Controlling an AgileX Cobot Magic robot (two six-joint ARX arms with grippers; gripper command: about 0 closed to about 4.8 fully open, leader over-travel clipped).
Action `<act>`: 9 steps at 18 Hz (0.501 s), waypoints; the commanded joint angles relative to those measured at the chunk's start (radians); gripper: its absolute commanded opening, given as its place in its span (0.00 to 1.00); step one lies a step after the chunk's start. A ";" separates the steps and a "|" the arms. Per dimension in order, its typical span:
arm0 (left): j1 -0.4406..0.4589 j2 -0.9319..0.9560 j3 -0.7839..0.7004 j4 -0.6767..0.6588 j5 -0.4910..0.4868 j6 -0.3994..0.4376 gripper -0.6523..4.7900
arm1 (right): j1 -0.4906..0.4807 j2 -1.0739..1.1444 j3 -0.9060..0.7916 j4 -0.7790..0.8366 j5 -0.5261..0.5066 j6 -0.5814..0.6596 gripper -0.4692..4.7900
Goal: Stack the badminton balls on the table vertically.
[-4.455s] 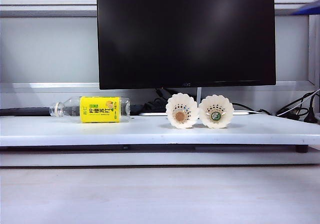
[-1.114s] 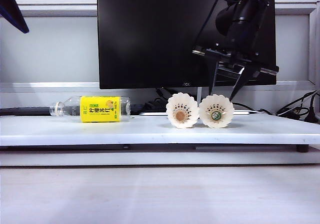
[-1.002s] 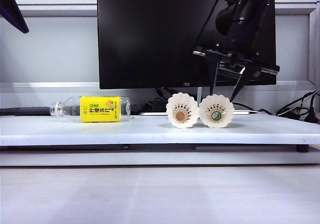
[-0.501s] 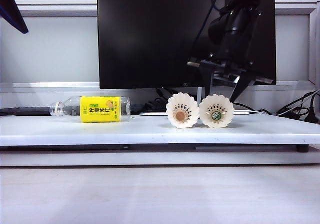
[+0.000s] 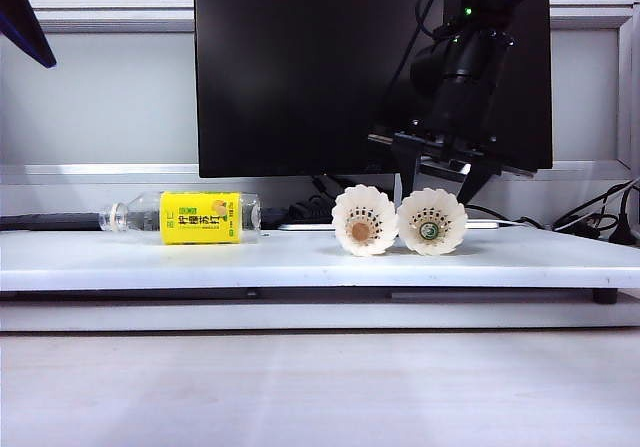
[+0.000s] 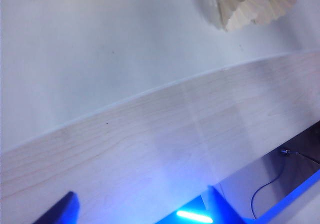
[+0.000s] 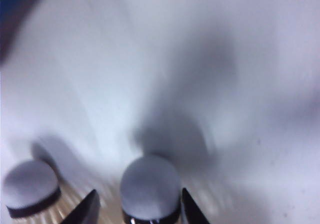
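White feather badminton balls lie side by side, touching, toward the table's back edge, skirts facing its front edge, long axes level. Directly above the green-banded ball, the right end effector hangs with jaws spread, apparently empty, though its wrist view is blurred. Off near the front edge, the left end effector gapes wide, holding nothing.

Bright, even light; blurred right wrist view.
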 commanded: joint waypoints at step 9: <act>-0.002 -0.002 0.004 0.010 0.004 0.008 0.75 | 0.001 0.001 0.003 0.016 0.039 0.003 0.46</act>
